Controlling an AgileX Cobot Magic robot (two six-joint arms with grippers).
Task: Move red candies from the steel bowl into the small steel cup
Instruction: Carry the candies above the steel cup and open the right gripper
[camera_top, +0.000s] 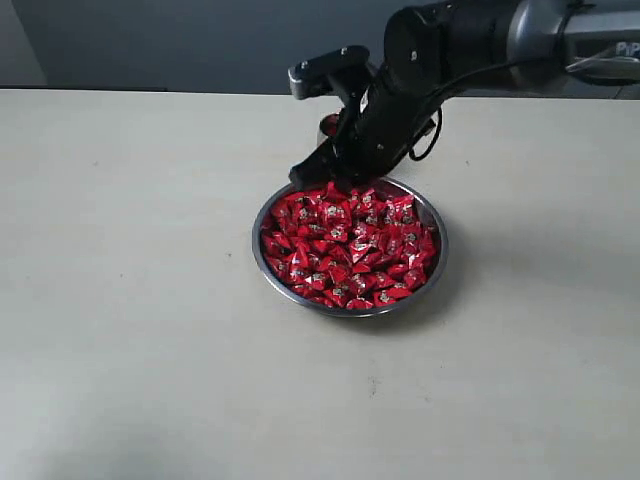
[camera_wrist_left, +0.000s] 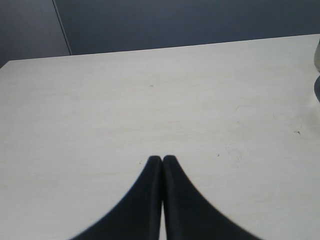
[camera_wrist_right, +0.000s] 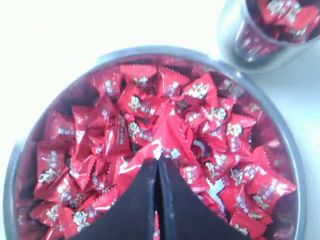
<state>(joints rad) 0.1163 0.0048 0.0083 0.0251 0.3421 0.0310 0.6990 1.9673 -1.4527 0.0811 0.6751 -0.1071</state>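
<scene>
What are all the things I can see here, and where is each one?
red candies: many, shiny red, heaped in the bowl; a few more in the cup
steel bowl: one, silver, near the middle of the table
small steel cup: one, silver, just outside the bowl's rim, mostly hidden behind the arm in the exterior view
table: one, pale cream, under everything
wall: dark grey-blue, behind the table
right arm: one, black and silver, reaching in over the bowl
right gripper: black, shut, tips above the candies; whether it pinches one I cannot tell
left gripper: black, shut, over bare table
</scene>
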